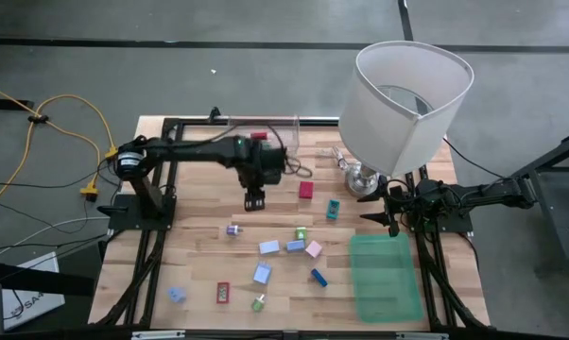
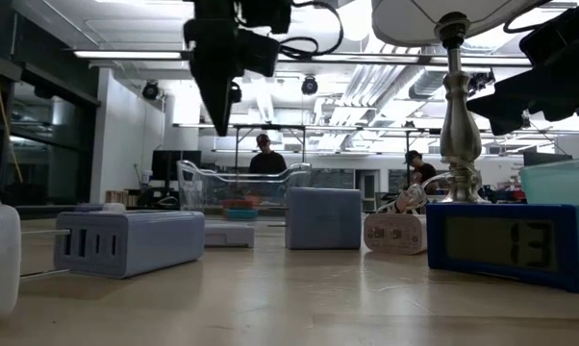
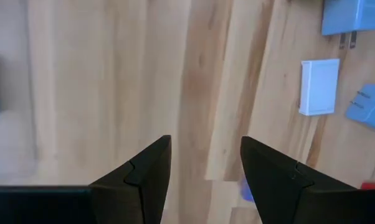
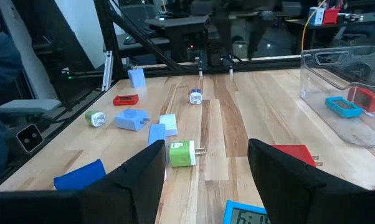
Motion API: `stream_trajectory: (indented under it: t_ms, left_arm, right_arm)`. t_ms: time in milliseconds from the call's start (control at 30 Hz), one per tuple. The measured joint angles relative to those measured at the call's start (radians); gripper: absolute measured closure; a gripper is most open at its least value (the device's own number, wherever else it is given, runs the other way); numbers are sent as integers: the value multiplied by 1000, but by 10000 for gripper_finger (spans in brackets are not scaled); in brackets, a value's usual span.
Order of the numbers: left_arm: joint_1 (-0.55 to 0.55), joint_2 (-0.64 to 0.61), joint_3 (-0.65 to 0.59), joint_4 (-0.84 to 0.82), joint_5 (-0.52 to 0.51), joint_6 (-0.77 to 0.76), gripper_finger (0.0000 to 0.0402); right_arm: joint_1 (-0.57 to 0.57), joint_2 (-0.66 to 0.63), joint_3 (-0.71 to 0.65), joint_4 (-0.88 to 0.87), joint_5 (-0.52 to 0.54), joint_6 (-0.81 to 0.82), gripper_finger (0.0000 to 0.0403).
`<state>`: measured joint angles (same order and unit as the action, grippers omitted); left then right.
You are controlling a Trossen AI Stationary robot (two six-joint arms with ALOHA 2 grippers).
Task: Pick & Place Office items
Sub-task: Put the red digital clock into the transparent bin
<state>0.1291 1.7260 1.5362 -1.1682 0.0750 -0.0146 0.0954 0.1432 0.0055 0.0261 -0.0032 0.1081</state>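
Several small hard plastic office pieces (image 1: 268, 247) lie at six o'clock of my left tool (image 1: 254, 200), parted and empty; light, stiff, best pinched across flat sides.

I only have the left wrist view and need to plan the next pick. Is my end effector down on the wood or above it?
Observer: Above it. The low view shows the left end effector hanging clear of the tabletop.
Operator: Is there a container anywhere?
Observer: Yes, a clear bin stands at the table's far edge, with a red piece and a teal piece inside.
Operator: Where is the other arm?
Observer: The right end effector is open, beside the lamp base.
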Motion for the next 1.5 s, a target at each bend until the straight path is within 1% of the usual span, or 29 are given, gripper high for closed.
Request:
stream_trajectory:
  t_ms: [133, 300, 400, 500, 700, 867, 1033, 1200, 1333, 1500]
  left_arm:
    - [-84, -66, -131, 86, -37, -114, 216]
    - [-187, -165, -293, 185, -111, -306, 216]
    - [-251, -204, -357, 197, -164, -452, 216]
    - [-318, -224, -395, 197, -196, -613, 216]
    - [-464, -226, -409, 198, -295, -896, 216]
    - [-575, -225, -409, 194, -338, -1154, 216]
    - [-685, -201, -410, 160, -343, -1426, 216]
    - [-768, -172, -410, 164, -296, -1640, 216]
    - [-815, -173, -409, 193, -293, -1746, 216]
    - [-851, -173, -408, 225, -293, -1803, 216]
  right_arm:
    - [0, 0, 0, 0, 0, 0, 188]
    - [0, 0, 0, 2, 0, 0, 188]
    - [0, 0, 0, 3, 0, 0, 188]
    - [0, 0, 0, 3, 0, 0, 188]
    - [0, 0, 0, 4, 0, 0, 188]
    - [0, 0, 0, 4, 0, 0, 188]
    - [0, 0, 0, 5, 0, 0, 188]
    - [0, 0, 0, 5, 0, 0, 188]
    - [0, 0, 0, 5, 0, 0, 188]
    - [0, 0, 0, 5, 0, 0, 188]
